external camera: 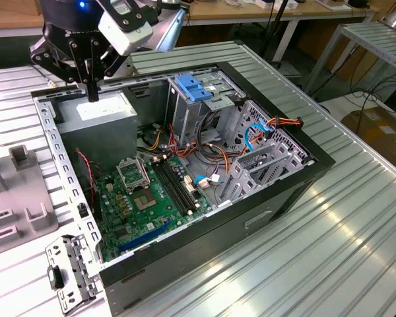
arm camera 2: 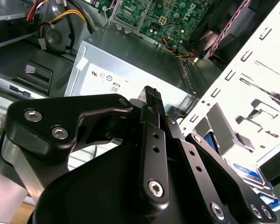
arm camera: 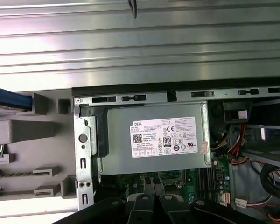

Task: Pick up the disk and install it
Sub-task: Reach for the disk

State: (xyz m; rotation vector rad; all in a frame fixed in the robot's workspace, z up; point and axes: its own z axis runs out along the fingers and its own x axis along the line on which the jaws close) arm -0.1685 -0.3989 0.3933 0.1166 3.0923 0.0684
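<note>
**Supervisor:** Where is the disk relative to the computer case?

**Operator:** I find the disk (arm camera 2: 246,169) outside the computer case (external camera: 264,198). In the second wrist view it lies just beyond the case's perforated side rail (arm camera 2: 252,79). Its white label with a blue band faces up, and a blue side rail shows along its edge. It sits among the blocks of a grey fixture (external camera: 16,191) that rests on the slatted metal desk (external camera: 336,251) beside the case. Nothing is touching it.

**Supervisor:** And the jaws?

**Operator:** In the exterior view they are drawn narrow, tips together, with nothing between them. They point down over the corner of the case that holds the grey power supply (external camera: 99,109). The tips are at its top face, near the edge. I cannot tell whether they touch it. In the first wrist view I look straight down on that same box and its white sticker (arm camera: 164,136).

**Supervisor:** What else is inside the case?

**Operator:** The side panel is off. A green motherboard (external camera: 145,198) lies on the case floor. Beside it stands the metal drive cage, and a bare light-blue bracket (external camera: 191,87) sits at the top of that cage. Loose orange, yellow and blue cables (external camera: 257,132) run through the far end of the case.
</note>
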